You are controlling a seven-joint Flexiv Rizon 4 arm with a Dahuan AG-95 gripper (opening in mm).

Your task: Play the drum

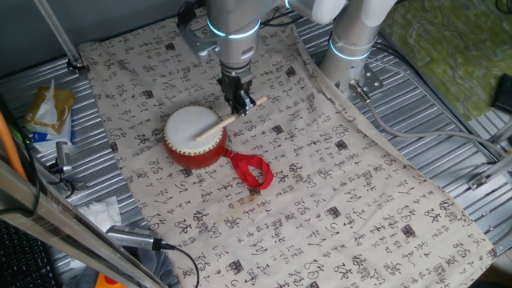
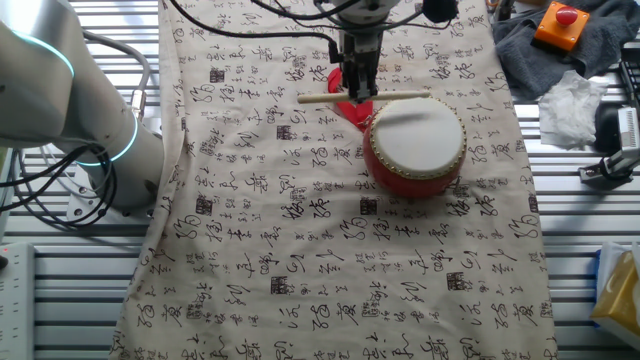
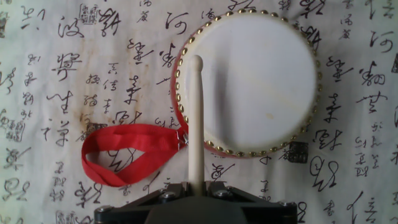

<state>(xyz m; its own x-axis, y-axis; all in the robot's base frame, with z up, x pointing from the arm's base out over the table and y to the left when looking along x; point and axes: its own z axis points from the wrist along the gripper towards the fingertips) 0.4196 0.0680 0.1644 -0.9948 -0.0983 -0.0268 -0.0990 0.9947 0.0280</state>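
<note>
One drum (image 1: 194, 135), one stick (image 1: 226, 121), one cloth (image 1: 336, 200).

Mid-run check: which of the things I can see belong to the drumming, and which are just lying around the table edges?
For the job:
- drum, red body, white head
- wooden stick, clamped in the hand, tip over the drumhead
- red ribbon loop on the drum's side

Lying about:
- printed cloth under the drum
- orange device on grey fabric
- crumpled white tissue
- yellow packet

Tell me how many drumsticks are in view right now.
1. The wooden stick is clamped in the gripper, its tip over the near edge of the drum. No second stick shows in any view.
</note>
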